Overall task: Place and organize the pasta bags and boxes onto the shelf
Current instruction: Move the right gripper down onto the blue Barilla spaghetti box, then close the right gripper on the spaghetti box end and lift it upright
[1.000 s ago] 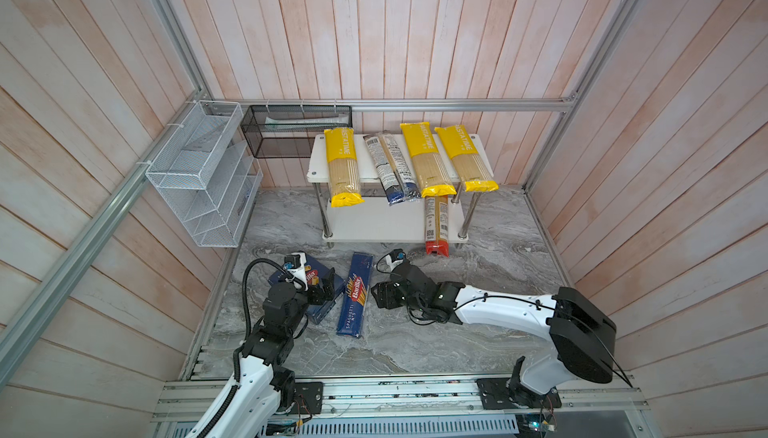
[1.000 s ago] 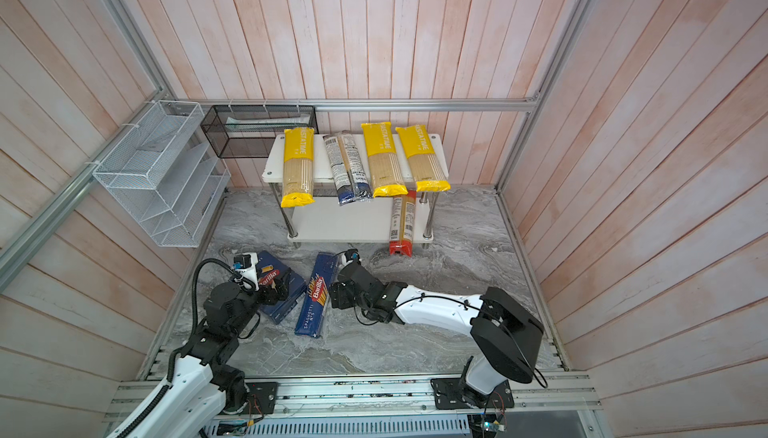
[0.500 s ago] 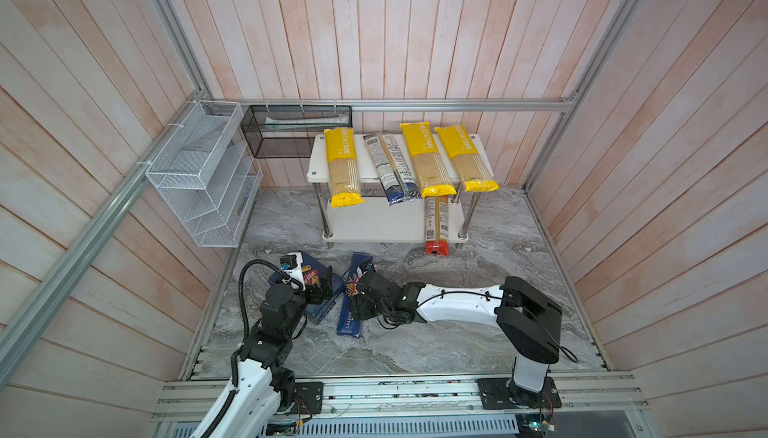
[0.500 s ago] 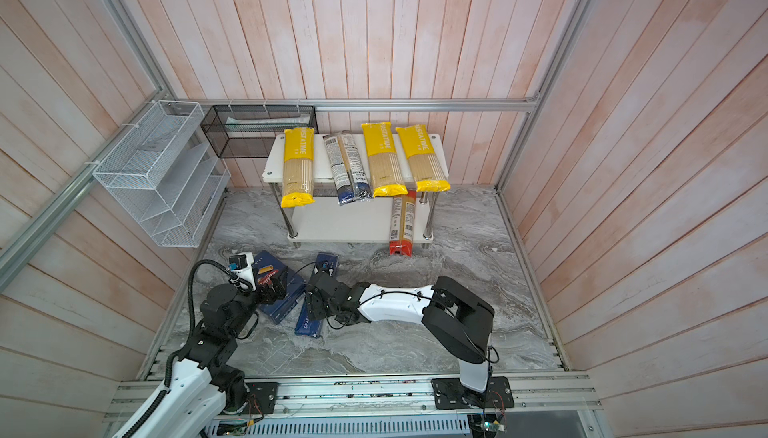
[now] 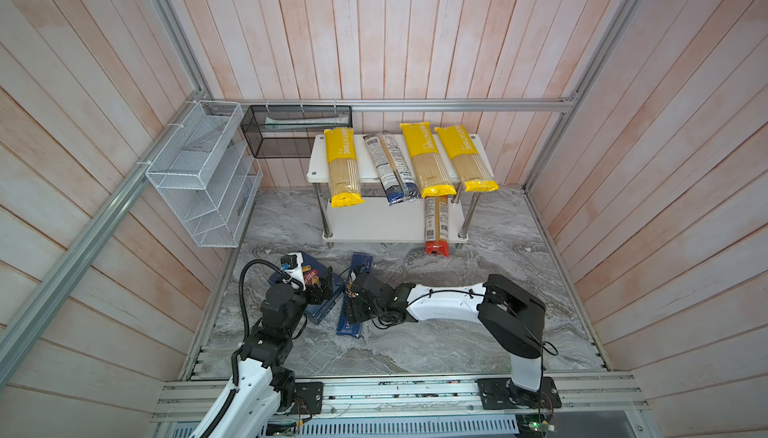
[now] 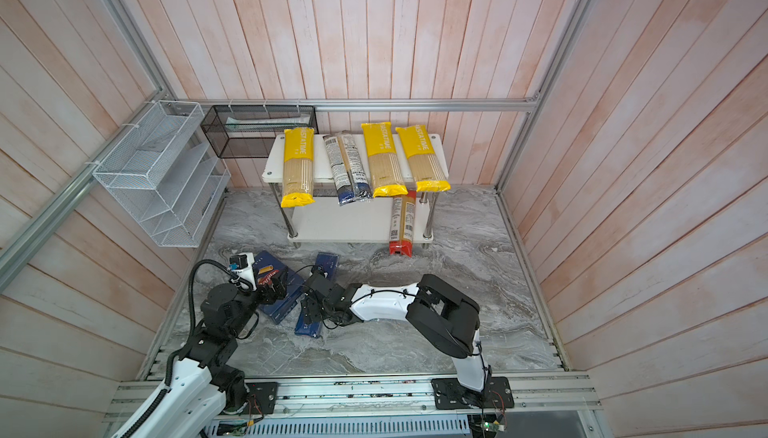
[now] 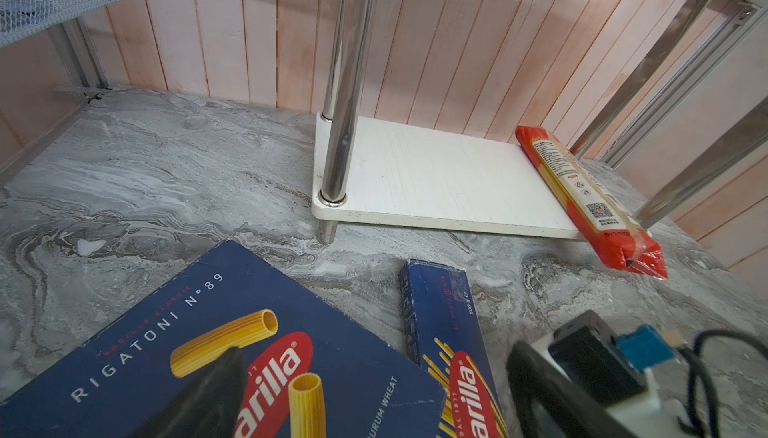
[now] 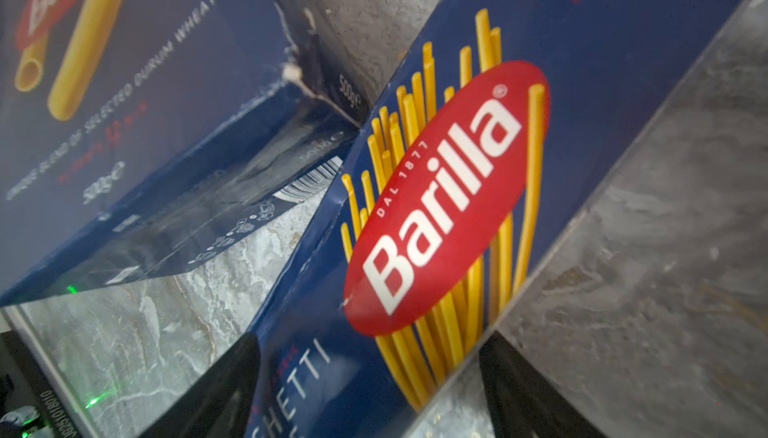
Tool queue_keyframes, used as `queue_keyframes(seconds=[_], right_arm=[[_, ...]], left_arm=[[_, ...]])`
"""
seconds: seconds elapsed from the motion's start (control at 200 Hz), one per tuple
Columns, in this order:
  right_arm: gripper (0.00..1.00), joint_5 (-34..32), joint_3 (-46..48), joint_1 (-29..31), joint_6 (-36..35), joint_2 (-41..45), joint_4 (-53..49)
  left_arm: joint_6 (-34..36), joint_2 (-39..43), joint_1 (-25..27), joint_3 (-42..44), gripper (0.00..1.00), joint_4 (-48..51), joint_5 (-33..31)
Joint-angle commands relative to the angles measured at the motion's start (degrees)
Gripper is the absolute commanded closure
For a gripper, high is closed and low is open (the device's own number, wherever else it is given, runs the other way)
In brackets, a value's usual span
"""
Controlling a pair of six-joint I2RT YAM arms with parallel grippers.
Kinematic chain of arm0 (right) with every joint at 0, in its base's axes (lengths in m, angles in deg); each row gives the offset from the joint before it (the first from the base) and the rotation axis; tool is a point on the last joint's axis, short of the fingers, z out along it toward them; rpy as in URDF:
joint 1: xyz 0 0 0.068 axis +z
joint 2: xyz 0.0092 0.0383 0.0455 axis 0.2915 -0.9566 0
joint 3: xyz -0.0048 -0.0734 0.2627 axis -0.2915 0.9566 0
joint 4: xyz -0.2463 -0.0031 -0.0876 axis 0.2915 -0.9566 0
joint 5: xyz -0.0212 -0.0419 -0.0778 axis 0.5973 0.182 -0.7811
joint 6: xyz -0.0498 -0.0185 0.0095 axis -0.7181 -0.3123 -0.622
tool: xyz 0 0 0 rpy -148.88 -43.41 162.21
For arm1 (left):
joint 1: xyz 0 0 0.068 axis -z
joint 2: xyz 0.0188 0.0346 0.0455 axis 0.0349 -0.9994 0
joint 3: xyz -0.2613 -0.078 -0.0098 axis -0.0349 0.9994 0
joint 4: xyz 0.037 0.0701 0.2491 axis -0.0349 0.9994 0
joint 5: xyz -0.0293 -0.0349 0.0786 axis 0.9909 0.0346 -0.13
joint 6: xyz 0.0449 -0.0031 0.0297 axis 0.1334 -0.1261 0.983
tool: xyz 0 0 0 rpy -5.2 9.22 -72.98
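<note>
In a top view the right gripper (image 5: 352, 299) had swung in from 3 o'clock and sat over the spaghetti box (image 5: 360, 260), which lay on the table (image 5: 457, 332) at 6 o'clock of the shelf (image 5: 374, 224); a pickup seemed near. The left wrist view showed the left gripper (image 7: 374, 369) above the rigatoni box (image 7: 137, 357), jaws released. In the right wrist view the right jaws, released, straddled the spaghetti box.

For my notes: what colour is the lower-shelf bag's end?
Red; the bag shows best in left wrist view.
</note>
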Motion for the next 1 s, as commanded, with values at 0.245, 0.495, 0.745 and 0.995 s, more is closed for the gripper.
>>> queue_keyframes(seconds=[0.245,0.495,0.745,0.995], right_arm=[[0.17,-1.19,2.31,0.37,-1.63,-0.09,-3.25],[0.17,-5.63,8.43,-0.26,-1.73,4.17,-8.56],[0.17,-2.03,11.86,0.93,-2.33,11.21,-4.30],[0.16,-8.51,5.92,3.31,-5.17,8.32,-9.41]], left_arm=[[0.17,-0.71,-0.35,-0.06,0.00,-0.47,0.79],[0.24,-0.94,-0.37,-0.14,0.00,-0.56,1.01],[0.40,-0.58,-0.41,0.13,0.00,-0.64,1.28],[0.38,-1.26,-0.37,-0.21,0.01,-0.64,1.36]])
